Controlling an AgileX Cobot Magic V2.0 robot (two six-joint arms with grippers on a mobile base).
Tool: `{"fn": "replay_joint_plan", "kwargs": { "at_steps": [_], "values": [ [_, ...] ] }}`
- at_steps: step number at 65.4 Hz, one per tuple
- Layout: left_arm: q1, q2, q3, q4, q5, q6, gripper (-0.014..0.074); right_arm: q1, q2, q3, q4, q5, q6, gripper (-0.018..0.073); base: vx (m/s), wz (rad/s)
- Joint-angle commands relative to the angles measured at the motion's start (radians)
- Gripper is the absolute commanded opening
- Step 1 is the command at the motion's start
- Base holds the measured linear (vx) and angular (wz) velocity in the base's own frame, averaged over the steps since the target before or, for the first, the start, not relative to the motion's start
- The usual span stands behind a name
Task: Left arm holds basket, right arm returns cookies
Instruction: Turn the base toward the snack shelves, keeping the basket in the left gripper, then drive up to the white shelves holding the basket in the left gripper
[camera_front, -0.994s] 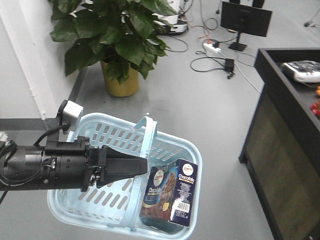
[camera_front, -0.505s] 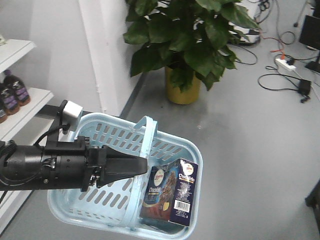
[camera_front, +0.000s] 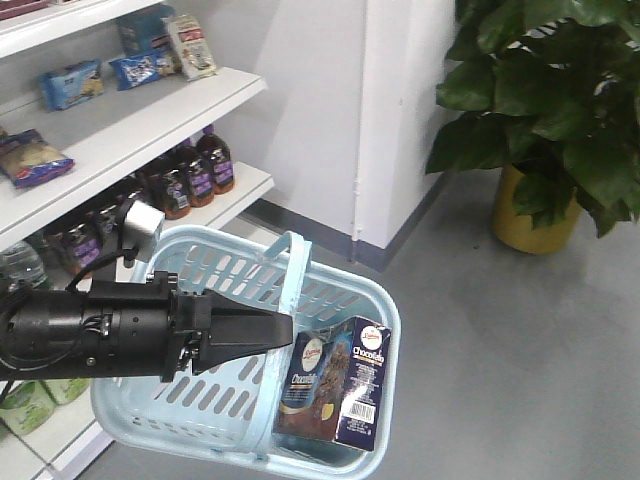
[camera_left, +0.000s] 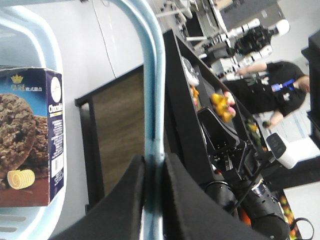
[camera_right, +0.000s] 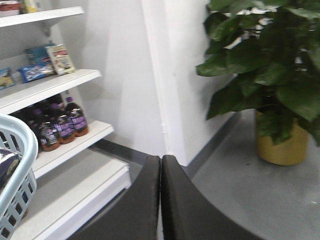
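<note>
**Front view.** The left arm (camera_front: 90, 340) reaches in from the left edge and carries a silver-grey camera block (camera_front: 143, 222) on top. Its left gripper (camera_front: 288, 330) ends at the arched handle (camera_front: 290, 290) of the basket (camera_front: 385, 310), which hangs off the floor. The cookies (camera_front: 335, 395) stand upright inside the basket, on the far side of the handle from the arm. The carton's barcode panel faces the camera and it sits close to the basket's end wall.

**Left wrist view.** The two black fingers (camera_left: 125, 200) of the left gripper (camera_left: 154, 165) are clamped on the light blue handle (camera_left: 153, 75), one pad on each side of the strip. The cookies (camera_left: 30, 135) lie just beyond, within the basket rim (camera_left: 47, 35). A black counter (camera_left: 180, 100) and a person (camera_left: 275, 90) in dark clothes show farther off.

**Right wrist view.** The right gripper (camera_right: 160, 167) has its fingers pressed together along their inner edges, with nothing between them. It is apart from the basket, whose slotted corner (camera_right: 15, 165) shows at the left edge.

**Background.** White shelves (camera_front: 150, 110) stand behind the basket. They hold a row of dark bottles (camera_front: 195, 170) and, one level above, packets (camera_front: 140, 65). Farther right, past a white wall corner (camera_front: 385, 120), a leafy plant (camera_front: 560, 110) grows in a yellow pot (camera_front: 525, 215) on the grey floor (camera_front: 500, 340).
</note>
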Motion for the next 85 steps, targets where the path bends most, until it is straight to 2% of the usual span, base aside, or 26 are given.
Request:
{"fn": "replay_joint_plan", "kwargs": {
  "at_steps": [1, 85],
  "values": [
    [-0.005, -0.032, -0.03, -0.118, 0.057, 0.019, -0.0008, 0.0, -0.003, 0.02, -0.003, -0.073, -0.002, -0.0008, 0.13, 0.52],
    [-0.005, -0.032, -0.03, -0.118, 0.057, 0.019, -0.0007, 0.0, -0.003, 0.02, -0.003, -0.073, -0.002, -0.0008, 0.05, 0.44]
  ]
}}
